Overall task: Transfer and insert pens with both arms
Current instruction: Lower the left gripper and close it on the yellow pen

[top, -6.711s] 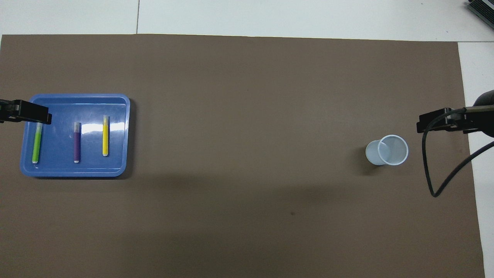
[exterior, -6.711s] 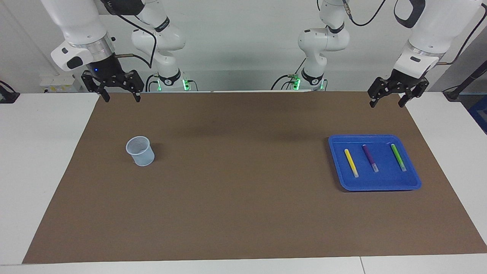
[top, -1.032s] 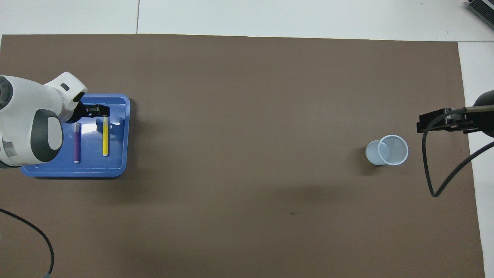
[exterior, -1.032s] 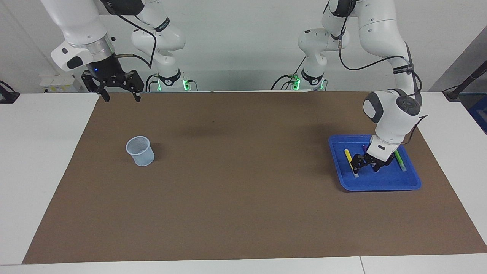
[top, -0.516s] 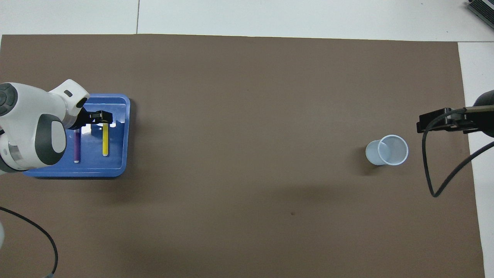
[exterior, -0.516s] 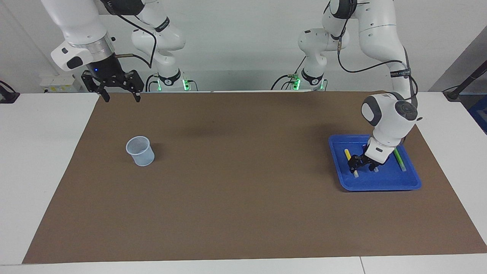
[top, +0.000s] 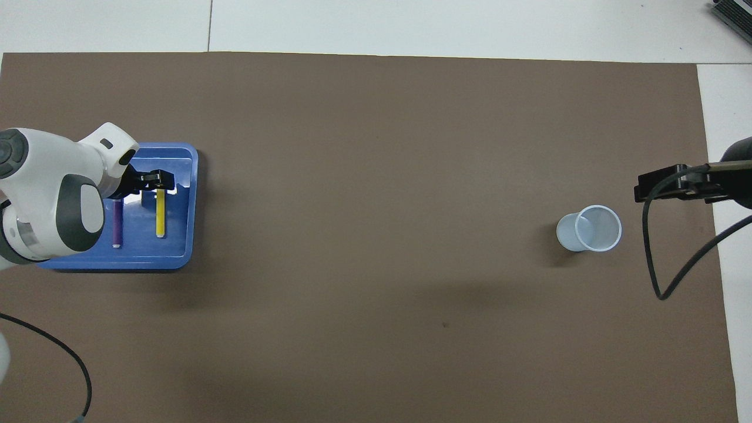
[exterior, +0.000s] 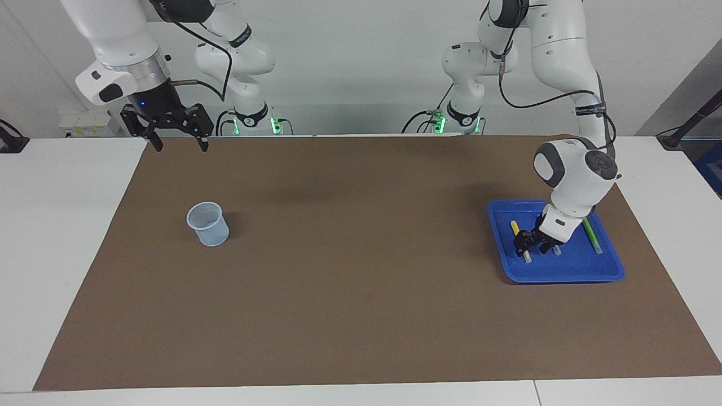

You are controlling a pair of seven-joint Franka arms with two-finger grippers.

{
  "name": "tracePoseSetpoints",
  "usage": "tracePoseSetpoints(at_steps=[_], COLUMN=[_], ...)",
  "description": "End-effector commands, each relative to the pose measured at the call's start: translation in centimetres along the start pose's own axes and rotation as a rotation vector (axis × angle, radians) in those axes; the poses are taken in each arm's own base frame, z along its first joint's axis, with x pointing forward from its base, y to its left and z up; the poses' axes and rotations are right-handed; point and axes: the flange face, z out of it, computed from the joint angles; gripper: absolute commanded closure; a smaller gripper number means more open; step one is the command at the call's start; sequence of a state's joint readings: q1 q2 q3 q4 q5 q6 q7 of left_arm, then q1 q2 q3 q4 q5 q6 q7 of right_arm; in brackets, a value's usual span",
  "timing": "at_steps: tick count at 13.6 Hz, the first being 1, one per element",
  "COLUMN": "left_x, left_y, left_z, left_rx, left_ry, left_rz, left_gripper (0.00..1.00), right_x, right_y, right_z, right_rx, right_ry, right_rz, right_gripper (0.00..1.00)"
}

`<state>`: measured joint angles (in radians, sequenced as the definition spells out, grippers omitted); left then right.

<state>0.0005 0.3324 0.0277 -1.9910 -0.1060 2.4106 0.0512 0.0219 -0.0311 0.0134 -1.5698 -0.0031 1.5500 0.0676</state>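
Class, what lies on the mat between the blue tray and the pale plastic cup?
Nothing: between the blue tray and the pale plastic cup the brown mat is bare, as both views show.

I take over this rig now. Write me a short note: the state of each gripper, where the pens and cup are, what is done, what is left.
Left gripper: down in the blue tray, at the yellow pen; grip unclear.
Right gripper: open, waiting above the mat's edge at the right arm's end.
Purple pen and green pen: lying in the tray.
Cup: no pens inside.
Done: nothing inserted.
Left: all three pens.
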Motion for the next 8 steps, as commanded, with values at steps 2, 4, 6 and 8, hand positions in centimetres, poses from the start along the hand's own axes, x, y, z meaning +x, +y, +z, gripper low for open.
tracePoseSetpoints(at_steps=[2, 4, 6, 8], left_x=[-0.15, -0.1, -0.1, -0.11], left_y=[0.04, 0.04, 0.22, 0.32], left_z=[0.78, 0.8, 0.81, 0.81], left_rx=[-0.007, -0.007, -0.007, -0.008], left_ry=[0.008, 0.01, 0.01, 0.01], left_rz=[-0.008, -0.008, -0.005, -0.004], left_gripper=[0.31, 0.4, 0.6, 0.68], right_x=[-0.25, -0.25, -0.2, -0.25], right_y=[0.15, 0.15, 0.14, 0.15], right_z=[-0.39, -0.39, -0.31, -0.39], right_rx=[0.026, 0.026, 0.026, 0.026], right_ry=[0.002, 0.002, 0.001, 0.002], right_rz=[0.013, 0.013, 0.013, 0.013], right_gripper=[0.0, 0.0, 0.0, 0.0])
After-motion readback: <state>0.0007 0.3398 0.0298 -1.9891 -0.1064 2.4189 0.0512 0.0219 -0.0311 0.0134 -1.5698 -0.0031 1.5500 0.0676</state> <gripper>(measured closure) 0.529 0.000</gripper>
